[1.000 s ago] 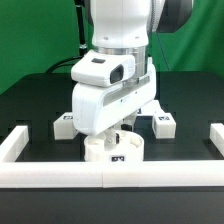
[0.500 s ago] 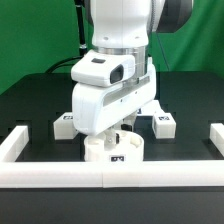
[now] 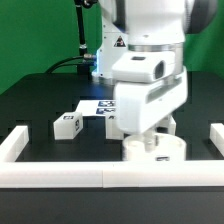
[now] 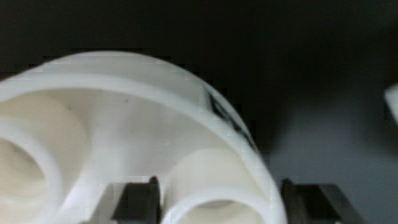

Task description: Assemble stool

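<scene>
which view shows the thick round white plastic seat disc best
The wrist view: the thick round white plastic seat disc takes up its lower left, sockets visible, though blurred. The exterior view shows its round rim and upper front below the arm.

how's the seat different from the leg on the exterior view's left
The seat is a thick round disc; the leg is a small block. The claw grips the seat, while the leg lies free. The seat sits by the front rail; the leg lies farther back. Both are white plastic.
</scene>
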You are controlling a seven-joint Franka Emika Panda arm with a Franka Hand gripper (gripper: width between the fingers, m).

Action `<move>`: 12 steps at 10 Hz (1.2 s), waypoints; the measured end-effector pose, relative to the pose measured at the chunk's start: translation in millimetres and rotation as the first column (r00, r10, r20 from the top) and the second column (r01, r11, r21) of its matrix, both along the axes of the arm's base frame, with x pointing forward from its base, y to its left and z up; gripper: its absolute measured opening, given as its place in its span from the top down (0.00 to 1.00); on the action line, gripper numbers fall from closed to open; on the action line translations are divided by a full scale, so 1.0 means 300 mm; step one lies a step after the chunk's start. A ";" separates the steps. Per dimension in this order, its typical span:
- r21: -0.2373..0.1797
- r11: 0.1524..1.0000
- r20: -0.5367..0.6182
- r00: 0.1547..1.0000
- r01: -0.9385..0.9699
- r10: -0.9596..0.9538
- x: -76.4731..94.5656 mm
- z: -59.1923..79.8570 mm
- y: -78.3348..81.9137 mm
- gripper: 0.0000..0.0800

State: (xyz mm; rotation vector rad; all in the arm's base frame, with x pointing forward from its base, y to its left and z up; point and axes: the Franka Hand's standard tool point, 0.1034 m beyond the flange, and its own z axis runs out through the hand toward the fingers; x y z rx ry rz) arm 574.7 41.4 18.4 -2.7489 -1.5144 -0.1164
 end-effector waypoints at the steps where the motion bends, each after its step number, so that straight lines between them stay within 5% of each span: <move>1: 0.006 1.000 0.011 1.000 -0.014 0.014 0.012 0.002 0.056 0.60; 6: 0.012 1.000 0.001 1.000 0.019 -0.019 0.056 -0.004 0.233 0.60; 11: 0.010 1.000 0.000 1.000 0.029 -0.029 0.054 -0.006 0.211 0.57; 12: 0.010 1.000 0.000 1.000 0.030 -0.030 0.054 -0.006 0.211 0.34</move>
